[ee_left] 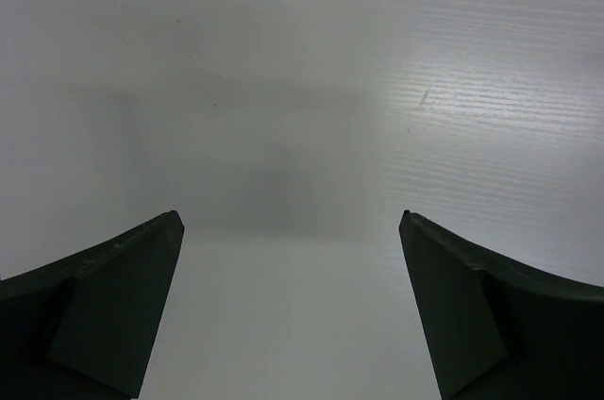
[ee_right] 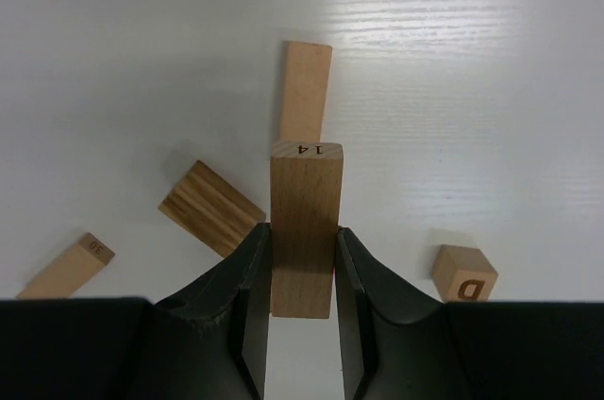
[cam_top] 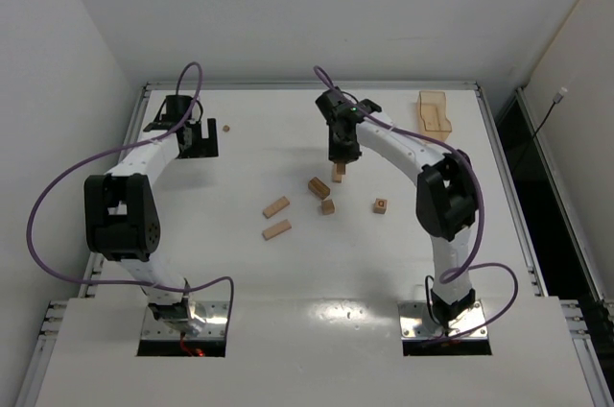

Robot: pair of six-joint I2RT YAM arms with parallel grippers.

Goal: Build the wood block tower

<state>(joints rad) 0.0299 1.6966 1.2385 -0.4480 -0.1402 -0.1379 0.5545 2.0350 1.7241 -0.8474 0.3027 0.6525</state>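
Note:
My right gripper (cam_top: 341,155) is shut on a light-tan wooden bar (ee_right: 304,230) marked 14, held lengthwise between the fingers (ee_right: 247,268) with its far end pointing down at the table. The bar shows under the gripper in the top view (cam_top: 339,173). The other blocks lie loose and scattered, and no stack shows. A plain bar (ee_right: 306,91) lies just beyond the held one, a darker-grained block (ee_right: 209,208) to its left, a bar marked 30 (ee_right: 68,268) far left, and a cube marked D (ee_right: 463,274) to the right. My left gripper (cam_top: 197,138) is open and empty over bare table at the back left.
Two bars (cam_top: 276,206) (cam_top: 277,229) lie left of centre in the top view, and cubes (cam_top: 328,206) (cam_top: 381,205) lie near the middle. A pale wooden tray (cam_top: 434,111) sits at the back right. A tiny brown bead (cam_top: 226,128) lies beside the left gripper.

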